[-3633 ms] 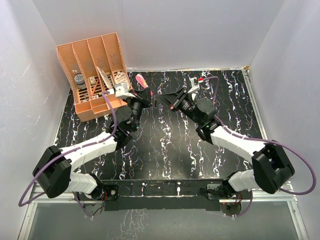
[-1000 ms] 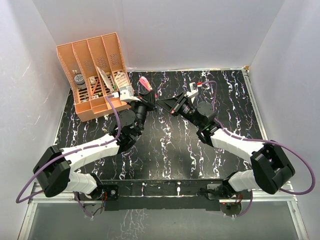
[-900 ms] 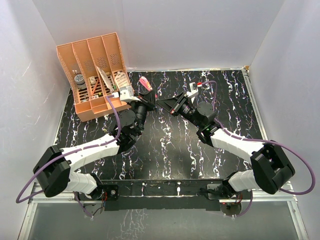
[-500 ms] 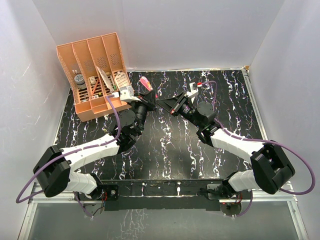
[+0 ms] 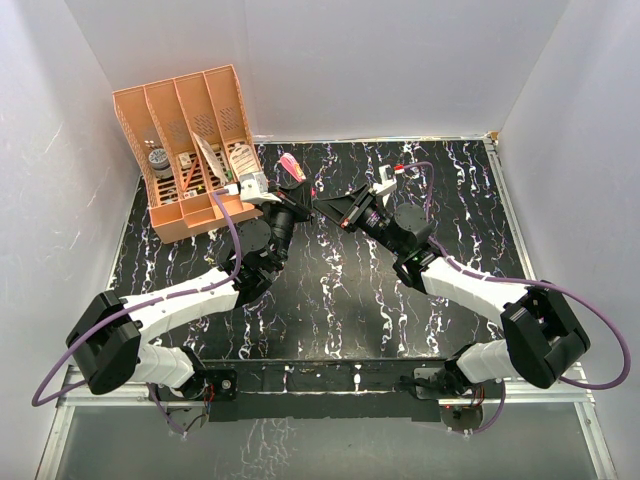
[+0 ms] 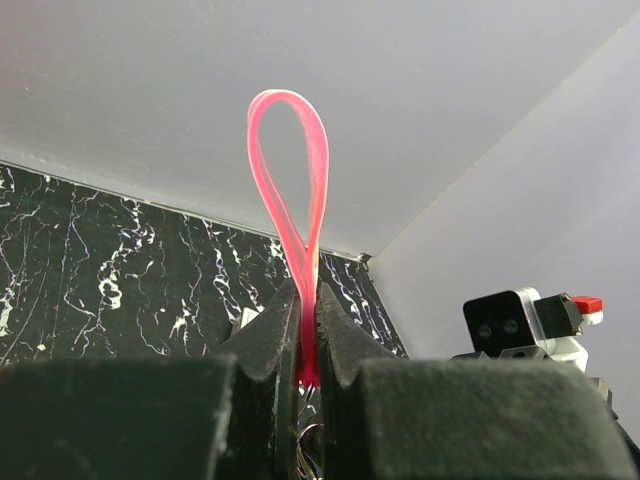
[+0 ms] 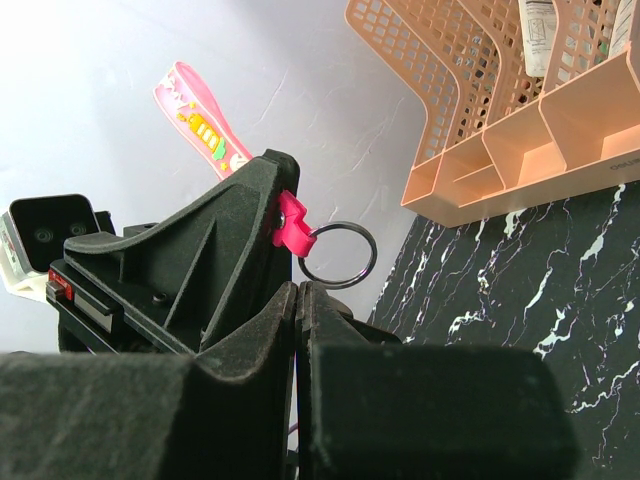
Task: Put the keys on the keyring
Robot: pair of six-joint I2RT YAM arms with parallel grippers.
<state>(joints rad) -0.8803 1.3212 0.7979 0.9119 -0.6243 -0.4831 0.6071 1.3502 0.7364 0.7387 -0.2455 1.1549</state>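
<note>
My left gripper (image 5: 297,192) is shut on the keyring, a magenta-pink strap (image 5: 290,166) whose loop stands up out of the jaws in the left wrist view (image 6: 290,180). In the right wrist view the strap (image 7: 203,128) sticks up behind the left fingers (image 7: 215,260), and its round metal ring (image 7: 337,254) hangs from the pink end, just above my right gripper (image 7: 300,290). My right gripper (image 5: 318,206) is shut, its tip almost touching the left gripper. A key shows at the tip of the right jaws, by the ring.
An orange mesh organizer (image 5: 195,150) with several items stands at the back left, also in the right wrist view (image 7: 500,100). The black marbled table (image 5: 330,290) is walled in white. The right arm's wrist camera (image 6: 520,320) shows close on the left wrist view's right.
Since 3.6 s ago both grippers have shifted and closed in on each other, the strap moving right. Over the last second nothing has visibly moved.
</note>
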